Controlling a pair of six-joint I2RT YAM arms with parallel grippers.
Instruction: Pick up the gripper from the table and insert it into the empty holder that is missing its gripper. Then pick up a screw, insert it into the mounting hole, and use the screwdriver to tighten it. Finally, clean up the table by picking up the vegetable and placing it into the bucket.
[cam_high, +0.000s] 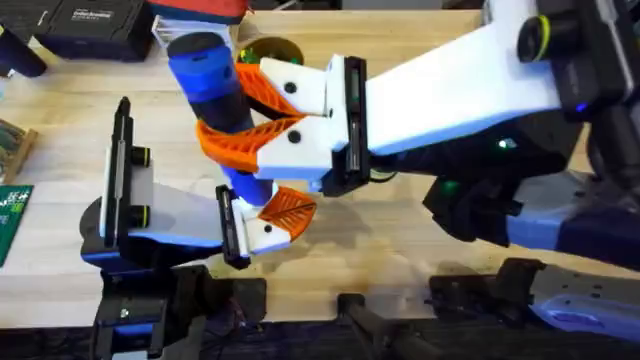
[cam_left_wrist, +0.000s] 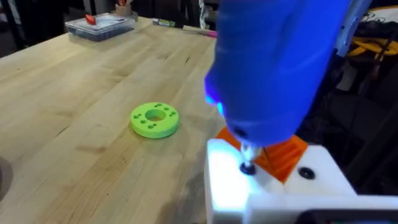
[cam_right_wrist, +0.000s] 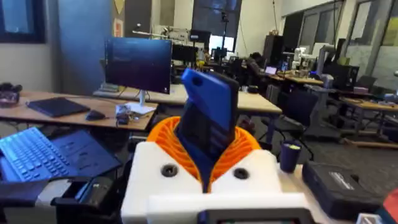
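My right end effector sits in the upper middle of the overhead frame, its white fingers with orange ribbed pads pinching the blue screwdriver around its thick body. The screwdriver is tilted, its top end toward the top of the frame, and its lower end runs down to the lower middle of the overhead frame. There my left end effector rests just under it; I cannot tell whether its fingers are spread or pressed together.

In my left wrist view the screwdriver fills the upper right, a blue light glowing on its side, and its thin metal tip meets a dark screw head on a white part at the bottom of the frame, with an orange ribbed piece just behind it. A lime-green round disc with holes lies flat on the wooden desk, well apart from the tip, in the left centre of that frame. A clear tray sits at the far upper left.

In my right wrist view the screwdriver rises between the orange pads at the centre.

Part of the bucket peeks out behind the screwdriver near the top of the overhead frame.
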